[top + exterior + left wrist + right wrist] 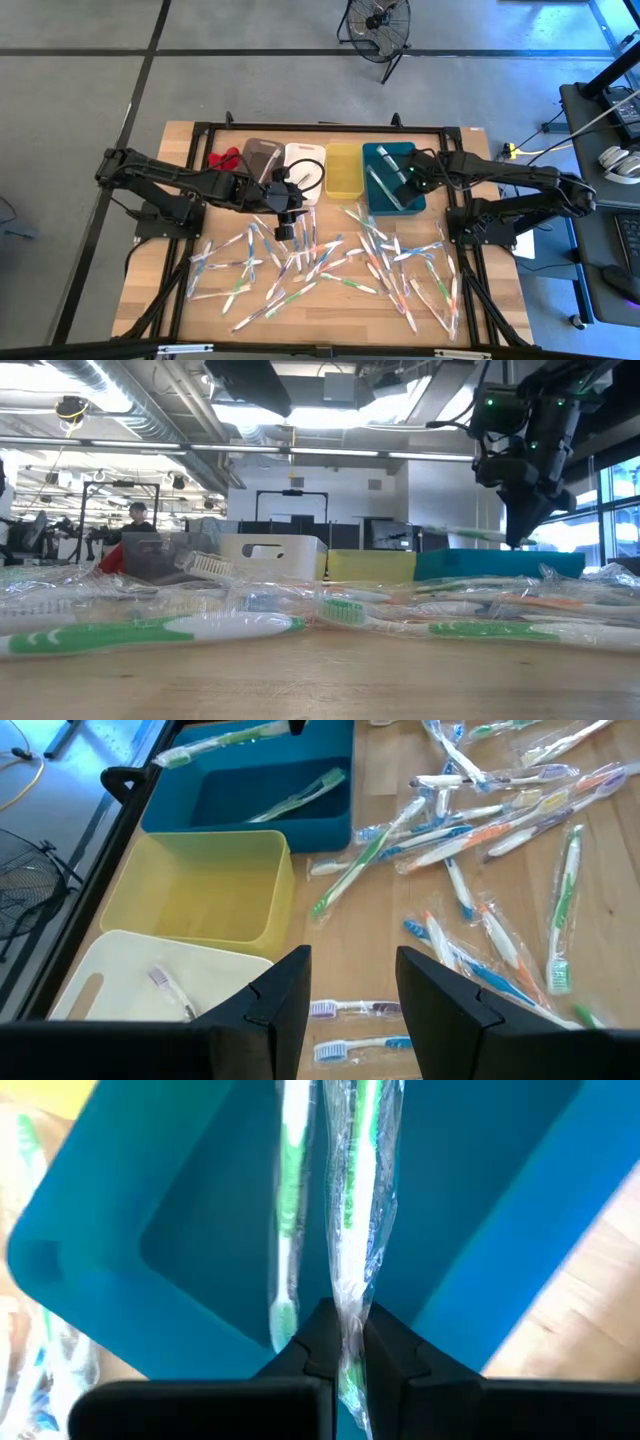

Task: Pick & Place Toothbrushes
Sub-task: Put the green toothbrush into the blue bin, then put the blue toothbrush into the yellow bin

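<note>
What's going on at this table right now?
The right gripper is shut on a wrapped green toothbrush, holding it over the teal bin, where another green toothbrush already lies. The left gripper hangs open above the scattered toothbrushes, near the white bin. The yellow bin looks empty.

My right gripper [342,1342], black, pinches a green-and-white toothbrush [358,1200] in clear wrap over the teal bin [380,190]. Beside it along the table's far edge sit yellow [343,170], white [305,165] and grey bins [262,158]. The scattered toothbrushes [330,262] show green, blue, orange and purple on pale wood [330,318].
</note>
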Motion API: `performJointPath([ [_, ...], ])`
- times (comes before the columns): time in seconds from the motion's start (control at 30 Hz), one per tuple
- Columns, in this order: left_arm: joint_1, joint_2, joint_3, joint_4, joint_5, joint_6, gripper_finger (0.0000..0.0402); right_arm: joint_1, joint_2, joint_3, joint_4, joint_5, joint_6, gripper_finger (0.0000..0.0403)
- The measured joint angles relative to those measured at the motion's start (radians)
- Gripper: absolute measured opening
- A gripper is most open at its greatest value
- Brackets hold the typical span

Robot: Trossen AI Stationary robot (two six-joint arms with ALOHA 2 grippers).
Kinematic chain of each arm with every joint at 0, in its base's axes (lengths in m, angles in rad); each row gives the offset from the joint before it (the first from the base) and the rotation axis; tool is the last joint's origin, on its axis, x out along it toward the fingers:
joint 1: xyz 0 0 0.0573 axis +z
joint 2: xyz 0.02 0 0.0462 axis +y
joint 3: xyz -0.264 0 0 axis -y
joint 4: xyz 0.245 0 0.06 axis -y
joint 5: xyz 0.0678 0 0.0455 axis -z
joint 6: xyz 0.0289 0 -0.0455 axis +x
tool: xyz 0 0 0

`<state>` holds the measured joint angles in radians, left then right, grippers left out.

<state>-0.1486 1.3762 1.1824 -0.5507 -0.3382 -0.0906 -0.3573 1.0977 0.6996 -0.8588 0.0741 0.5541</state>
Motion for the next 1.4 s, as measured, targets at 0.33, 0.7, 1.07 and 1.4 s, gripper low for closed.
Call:
performJointPath([
  [0.33, 0.000, 0.000, 0.000, 0.000, 0.000, 0.000, 0.0143, 0.000, 0.010, -0.032, 0.046, -0.012, -0.009, 0.0019],
  [0.7, 0.000, 0.000, 0.001, 0.000, 0.000, 0.000, 0.0143, 0.000, 0.150, -0.049, 0.144, -0.041, -0.017, 0.0019],
  [1.07, 0.000, 0.000, 0.001, 0.000, 0.000, 0.000, 0.0143, 0.000, 0.255, -0.049, 0.173, -0.040, -0.037, 0.0049],
  [1.4, 0.000, 0.000, 0.001, 0.000, 0.000, -0.005, 0.0143, 0.000, 0.259, -0.049, 0.209, -0.038, -0.042, 0.0112],
])
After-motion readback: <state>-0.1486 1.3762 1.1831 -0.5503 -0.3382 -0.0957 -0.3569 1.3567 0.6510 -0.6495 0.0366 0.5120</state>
